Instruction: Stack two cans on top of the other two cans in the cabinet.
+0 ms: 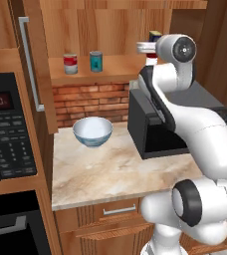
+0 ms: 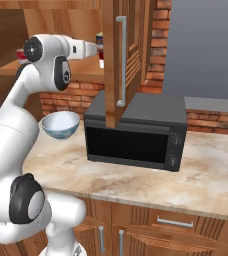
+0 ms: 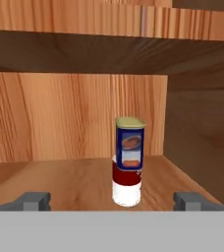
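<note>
In the hand view the dark blue can (image 3: 129,143) with a yellow label stands upright on the white can (image 3: 126,189) with a dark red band, at the right end of the cabinet shelf (image 3: 60,182). My gripper (image 3: 113,201) is open just in front of this stack, a fingertip on each side and touching neither can. From the left base view the silver can (image 1: 70,63) with a red label and the teal can (image 1: 96,61) stand side by side on the shelf (image 1: 118,67), left of my hand (image 1: 144,47). The blue can (image 1: 155,36) peeks out behind the hand.
A white bowl (image 1: 92,131) sits on the marble counter (image 1: 110,169) under the shelf. A black microwave (image 2: 136,130) stands to its right. The open cabinet door (image 2: 120,60) with its long bar handle hangs right of the arm. A dark oven panel (image 1: 6,129) is at far left.
</note>
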Robot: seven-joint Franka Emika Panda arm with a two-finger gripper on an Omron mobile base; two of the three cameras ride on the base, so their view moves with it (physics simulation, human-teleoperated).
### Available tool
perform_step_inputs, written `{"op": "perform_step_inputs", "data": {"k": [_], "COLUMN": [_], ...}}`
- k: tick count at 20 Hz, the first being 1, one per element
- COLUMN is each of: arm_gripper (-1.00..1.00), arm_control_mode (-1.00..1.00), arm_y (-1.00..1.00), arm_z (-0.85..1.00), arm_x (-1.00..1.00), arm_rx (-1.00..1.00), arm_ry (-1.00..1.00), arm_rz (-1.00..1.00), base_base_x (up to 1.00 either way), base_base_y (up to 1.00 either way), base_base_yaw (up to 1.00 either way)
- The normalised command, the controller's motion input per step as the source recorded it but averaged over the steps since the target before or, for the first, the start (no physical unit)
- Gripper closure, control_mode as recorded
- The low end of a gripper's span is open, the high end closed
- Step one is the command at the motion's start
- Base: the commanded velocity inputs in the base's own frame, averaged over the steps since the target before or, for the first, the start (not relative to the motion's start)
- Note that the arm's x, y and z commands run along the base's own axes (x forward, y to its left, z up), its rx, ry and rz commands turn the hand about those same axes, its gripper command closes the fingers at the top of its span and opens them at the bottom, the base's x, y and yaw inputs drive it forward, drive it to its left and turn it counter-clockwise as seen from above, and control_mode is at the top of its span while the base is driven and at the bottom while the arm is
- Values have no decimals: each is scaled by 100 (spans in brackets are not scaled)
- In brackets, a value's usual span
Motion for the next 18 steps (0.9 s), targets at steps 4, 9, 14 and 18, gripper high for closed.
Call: {"op": "perform_step_inputs", "data": {"k": [4, 9, 14, 18], "arm_gripper": [-100, -100, -100, -100], "arm_control_mode": [-100, -100, -100, -100], "arm_y": [39, 35, 32, 44], "arm_z": [0, 0, 0, 0], "arm_x": [-34, -38, -41, -36], "arm_rx": [0, 0, 0, 0], "arm_ry": [0, 0, 0, 0], "arm_rz": [3, 5, 9, 12], "base_base_x": [0, 0, 0, 0], "base_base_y": [0, 0, 0, 0], "base_base_yaw": [0, 0, 0, 0]}}
